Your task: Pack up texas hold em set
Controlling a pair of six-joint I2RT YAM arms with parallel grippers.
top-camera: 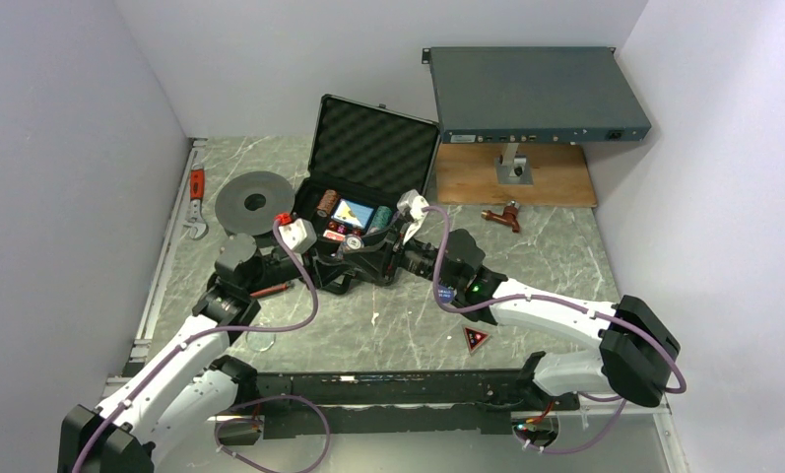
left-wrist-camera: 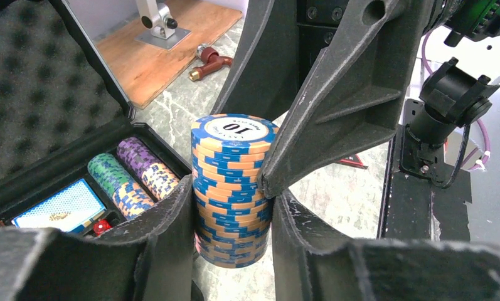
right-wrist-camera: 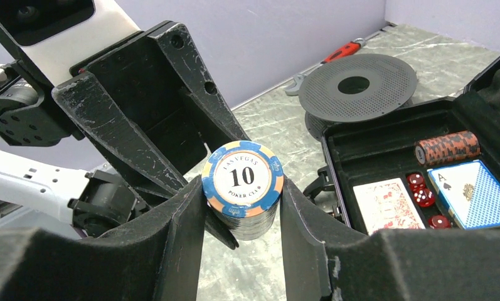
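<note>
Chip stack sides hidden by right tool.

i see the blue chip stack, marked 10, upright between the fingers of my left gripper, both touching it. the right gripper is over it, both fingers against its sides. green chips and purple chips lie in the briefcase.

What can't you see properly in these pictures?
Briefcase: top view, front part covered by the arms.
Triangular marker: top view, print too small.
Blue card deck: left wrist view, near edge hidden by a finger.
Red card deck: right wrist view, bottom hidden by a finger.
</note>
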